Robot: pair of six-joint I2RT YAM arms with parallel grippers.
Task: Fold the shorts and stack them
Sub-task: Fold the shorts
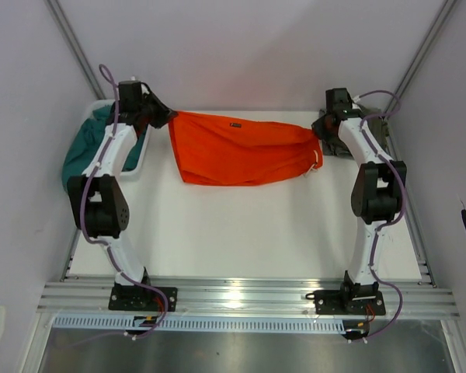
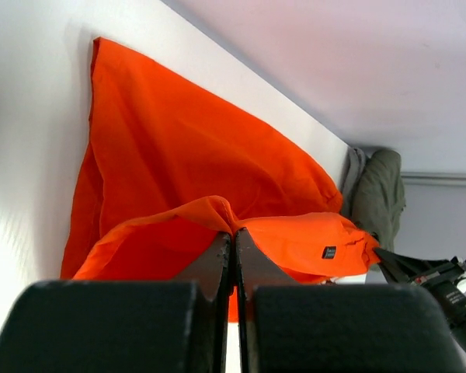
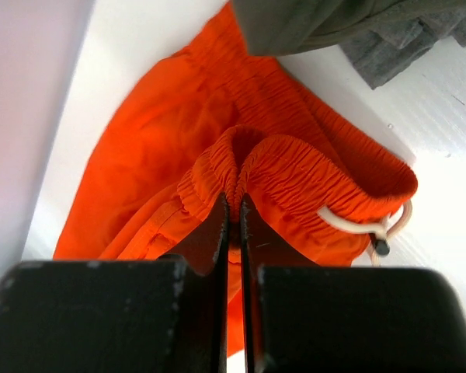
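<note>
left gripper [image 2: 234,233]: pinched tight on the leg end of the orange shorts [image 1: 241,148] | right gripper [image 3: 233,200]: pinched tight on the stretchy waistband | shorts: spread between both, far side of the white table [image 1: 241,233] | teal clothes [image 1: 81,151]: far left | olive clothes [image 2: 380,194]: far right

Shorts [image 1: 241,148] solid bright orange, no print. Fold at left gripper [image 2: 234,233] is the same orange, a bit shaded. Tag [image 2: 328,252] just right of that gripper's tips is dark, near black. Waistband [image 3: 295,175] at right gripper [image 3: 233,202] orange with fine ribbed gathers. Drawstring [image 3: 357,225] right of those tips off-white, end dark. Beyond right gripper: olive garment [image 3: 303,19] plain, grey cloth [image 3: 396,50] heathered. Teal garment [image 1: 81,155] on outer side of left gripper, plain. Table [image 1: 241,233] white. Fingers [image 2: 210,268] black on both grippers. Arms [image 1: 357,140] white with black joints, cables [image 1: 107,78] purple.
</note>
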